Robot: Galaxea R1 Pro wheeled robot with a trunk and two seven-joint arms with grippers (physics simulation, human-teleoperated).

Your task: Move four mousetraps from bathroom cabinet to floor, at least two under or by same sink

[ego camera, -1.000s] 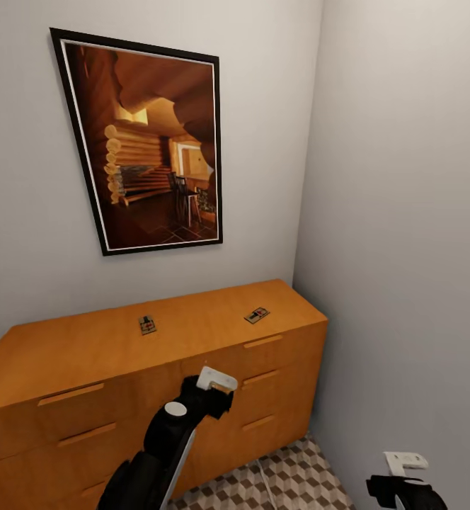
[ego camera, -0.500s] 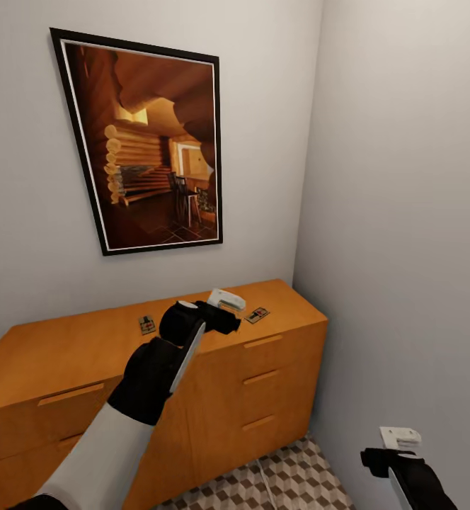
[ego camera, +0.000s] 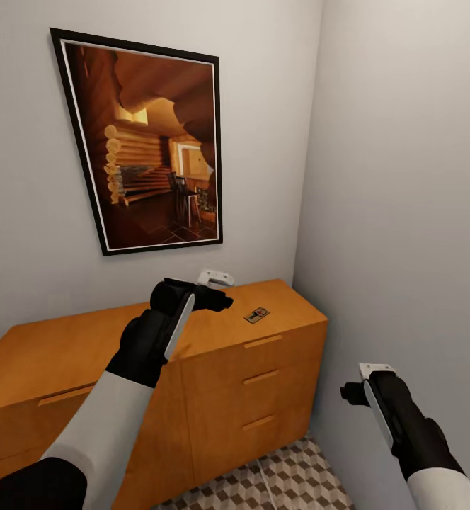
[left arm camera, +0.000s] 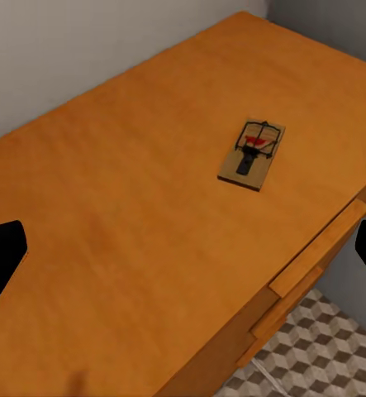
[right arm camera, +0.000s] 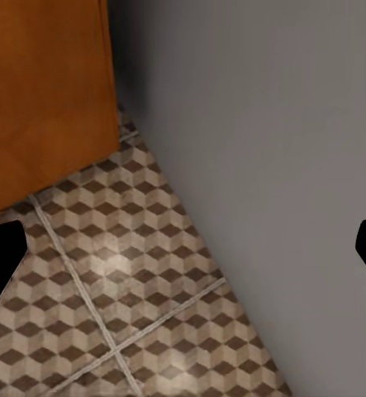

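Two mousetraps (ego camera: 257,315) atop cabinet (ego camera: 263,397), two claws spread

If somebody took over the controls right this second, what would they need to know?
Left gripper: open and empty, above the cabinet top.
Right gripper: open and empty, low beside the wall, over the bathroom floor.
One mousetrap lies flat on the cabinet top near its right end, untouched.
Done: no trap is held and none is visible on the floor.
Left: pick up the traps and set them on the floor, two by the sink.
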